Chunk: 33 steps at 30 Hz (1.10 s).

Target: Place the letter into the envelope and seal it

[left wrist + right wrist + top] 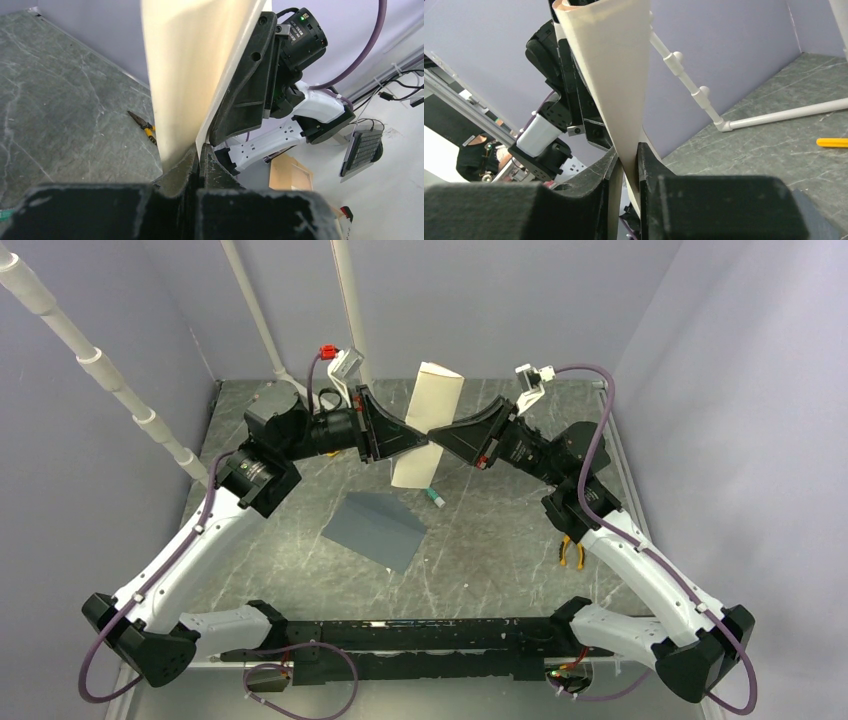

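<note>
The letter [430, 410], a cream-tan sheet curled into a loose fold, hangs upright in the air above the middle of the table. My left gripper [420, 440] is shut on its left edge and my right gripper [434, 440] is still closing on its right edge, fingertips almost meeting. The letter fills the left wrist view [195, 70] and the right wrist view [616, 75], between each gripper's fingers. The slate-grey envelope [375, 528] lies flat on the table below and in front of the letter, apart from both grippers.
A small green-tipped pen [434, 497] lies right of the envelope. Orange-handled pliers [572, 552] lie by the right arm and also show in the left wrist view [143, 127]. White pipes [255, 315] stand at the back. A yellow object [831, 142] lies on the table.
</note>
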Motion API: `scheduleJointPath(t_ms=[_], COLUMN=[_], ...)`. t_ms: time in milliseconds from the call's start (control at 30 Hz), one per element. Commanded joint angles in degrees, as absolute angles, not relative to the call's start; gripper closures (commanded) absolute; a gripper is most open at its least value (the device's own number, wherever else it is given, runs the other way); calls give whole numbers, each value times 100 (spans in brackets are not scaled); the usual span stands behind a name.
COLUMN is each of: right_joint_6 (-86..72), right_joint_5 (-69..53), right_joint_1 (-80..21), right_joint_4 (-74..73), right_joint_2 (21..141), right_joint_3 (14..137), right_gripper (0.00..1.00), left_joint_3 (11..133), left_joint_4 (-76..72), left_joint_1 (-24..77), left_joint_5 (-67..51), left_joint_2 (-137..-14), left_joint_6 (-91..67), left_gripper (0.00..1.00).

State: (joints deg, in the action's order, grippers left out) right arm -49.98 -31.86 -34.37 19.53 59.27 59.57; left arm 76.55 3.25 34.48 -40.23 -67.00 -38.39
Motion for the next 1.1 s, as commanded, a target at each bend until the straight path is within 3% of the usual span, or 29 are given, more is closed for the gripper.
scheduleJointPath(t_ms=[0,300,400,467,600,767,867,1067], right_joint_6=[-5054,-5180,-5179,-5198,-5221,-5285,-5435,-5877], right_joint_5=[-3327,-3396,-3331,-3263,-3120,-3205,-3447,-4047], right_joint_1=[-3445,-3445,-3445,-3444,-3437,-3438,-3437,-3426], right_joint_4=[2127,2272,2249,2233,2149,2167,2257,2596], right_joint_2=[5878,5888,5867,5850,5840,5849,5874,6095], right_joint_3=[6232,6198,6196,6196,6222,6225,6221,6259], right_gripper=[81,92,100,100,100,100,100,100], left_joint_3=[7931,7966,8028,8074,8152,8048,7946,7889], left_joint_4=[520,664,803,922,1300,1874,2069,1973], left_joint_1=[3454,3454,3454,3454,3454,3454,3447,3454], left_joint_5=[-4014,-3931,-3879,-3839,-3647,-3012,-2866,-3692], left_joint_2=[-6698,-6669,-6666,-6633,-6479,-6197,-6176,-6374], left_joint_6=[-3559,-3436,-3357,-3292,-3088,-2796,-2736,-2675], left_gripper=[98,97,95,85,47,10,7,7])
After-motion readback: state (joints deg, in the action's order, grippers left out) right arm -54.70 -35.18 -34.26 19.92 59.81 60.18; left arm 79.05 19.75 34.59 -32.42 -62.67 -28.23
